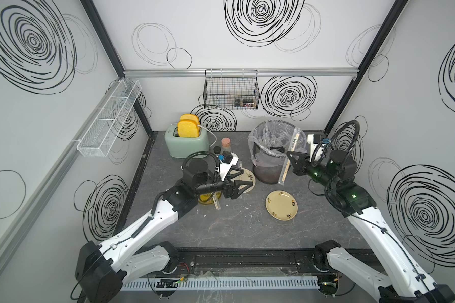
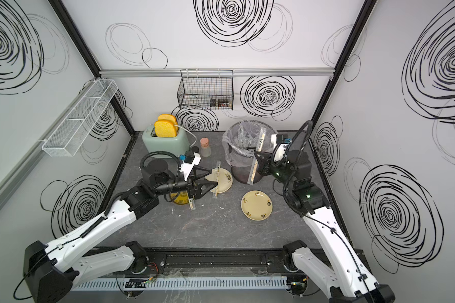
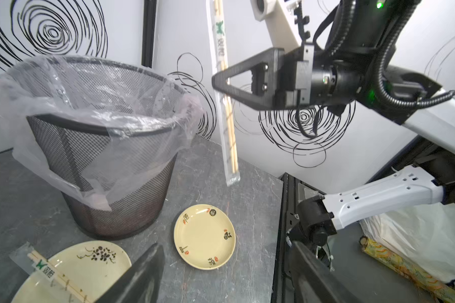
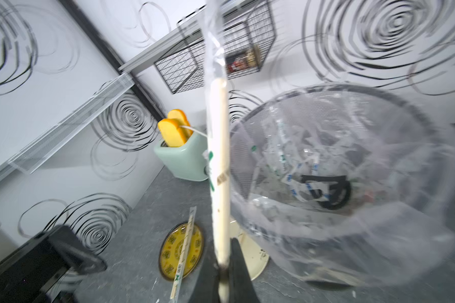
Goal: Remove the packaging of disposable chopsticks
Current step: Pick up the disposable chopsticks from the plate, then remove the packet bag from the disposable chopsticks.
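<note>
A wrapped pair of disposable chopsticks [image 1: 289, 157] [image 3: 225, 110] [image 4: 218, 157] stands nearly upright in front of the bin, still in its clear packaging. My right gripper [image 1: 290, 158] [image 2: 258, 160] [image 4: 222, 272] is shut on its middle. A second wrapped pair [image 2: 217, 178] [image 3: 55, 272] lies across a cream plate [image 2: 225, 183] [image 3: 95, 272]. My left gripper [image 1: 247, 177] [image 2: 214, 178] [image 3: 226, 283] hovers over that plate, open, with nothing between its fingers [image 3: 139, 278]. Another wrapped pair [image 1: 216, 202] [image 4: 184, 249] rests on a yellow plate [image 1: 204, 200] [image 4: 168, 254].
A mesh bin [image 1: 265, 173] [image 3: 111, 210] with a clear liner holds several crumpled clear sleeves. A bare cream plate [image 1: 281, 204] [image 3: 205, 236] lies in front of it. A green toaster [image 1: 185, 144] with toast and small bottles [image 1: 226, 144] stand at the back left.
</note>
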